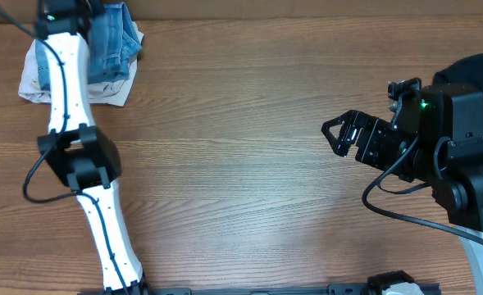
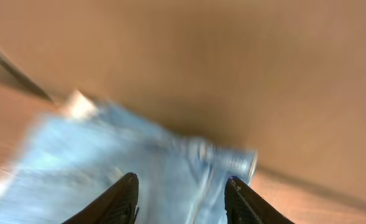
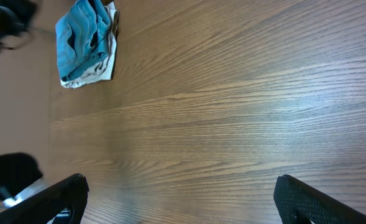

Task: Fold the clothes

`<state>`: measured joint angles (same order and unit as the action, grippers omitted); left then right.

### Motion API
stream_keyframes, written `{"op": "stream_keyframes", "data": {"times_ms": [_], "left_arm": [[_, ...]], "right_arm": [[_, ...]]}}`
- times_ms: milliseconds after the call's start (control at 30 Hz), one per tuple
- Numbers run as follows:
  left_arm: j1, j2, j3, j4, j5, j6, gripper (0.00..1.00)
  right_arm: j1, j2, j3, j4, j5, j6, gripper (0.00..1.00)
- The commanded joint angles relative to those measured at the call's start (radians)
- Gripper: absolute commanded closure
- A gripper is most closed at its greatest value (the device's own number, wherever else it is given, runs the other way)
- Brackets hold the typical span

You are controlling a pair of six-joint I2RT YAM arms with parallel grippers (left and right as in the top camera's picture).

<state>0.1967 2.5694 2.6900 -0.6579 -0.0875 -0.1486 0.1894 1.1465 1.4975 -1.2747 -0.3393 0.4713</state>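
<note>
Our left gripper (image 2: 183, 186) hangs with jaws parted high above the crumpled jeans (image 2: 139, 162), which lie on an off-white garment (image 1: 34, 80) at the far left corner of the bench (image 1: 241, 164). Our right gripper (image 1: 339, 135) stands wide open, well apart from them.

Light-blue jeans (image 1: 114, 41) sit up in the corner, paler in patches with darker blue seams, and an off-white garment (image 1: 34, 80) peeks out beneath them. The table (image 1: 249, 180) is warm brown all over, with darker wood grain streaking across it, and behind it the wall (image 2: 263, 62) is a flat tan. The left arm (image 1: 67, 90) is white with black joints and a black cable (image 1: 29, 176), the right arm (image 1: 462, 139) is black and white with small green lights (image 1: 424, 104) glowing, and the left gripper (image 2: 183, 193) and right gripper (image 3: 179, 190) are black too.
</note>
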Motion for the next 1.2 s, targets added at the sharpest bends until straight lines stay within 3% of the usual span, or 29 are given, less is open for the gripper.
{"op": "stream_keyframes", "data": {"times_ms": [0, 100, 167, 400, 567, 633, 800, 1067, 1167], "left_arm": [[0.035, -0.061, 0.011, 0.0, -0.053, 0.04, 0.58], [0.072, -0.024, 0.01, -0.001, -0.053, 0.041, 0.69], [0.093, 0.0, 0.01, 0.003, -0.054, 0.041, 0.7], [0.177, 0.135, 0.01, -0.022, -0.05, 0.037, 0.61], [0.195, 0.207, 0.01, -0.042, -0.051, 0.037, 0.39], [0.198, 0.225, 0.01, -0.059, -0.05, 0.036, 0.35], [0.194, 0.21, 0.013, -0.072, -0.05, 0.029, 0.36], [0.183, -0.068, 0.013, -0.058, -0.034, -0.026, 0.37], [0.175, -0.145, 0.013, -0.023, 0.056, -0.039, 0.53]], "right_arm": [[-0.008, 0.0, 0.003, 0.005, 0.01, 0.004, 0.01], [-0.008, 0.0, 0.003, 0.005, 0.009, 0.004, 0.01], [-0.008, 0.0, 0.003, 0.005, 0.009, 0.004, 0.01], [-0.008, 0.001, 0.003, 0.01, 0.01, 0.004, 0.01], [-0.008, 0.005, 0.003, 0.013, 0.01, 0.004, 0.01], [-0.008, 0.007, 0.003, 0.012, 0.009, 0.004, 0.01], [-0.008, 0.009, 0.003, 0.012, 0.006, 0.004, 0.01], [-0.007, 0.009, 0.003, 0.011, -0.006, 0.004, 0.01], [-0.007, 0.009, 0.003, 0.011, -0.007, 0.004, 0.01]]}}
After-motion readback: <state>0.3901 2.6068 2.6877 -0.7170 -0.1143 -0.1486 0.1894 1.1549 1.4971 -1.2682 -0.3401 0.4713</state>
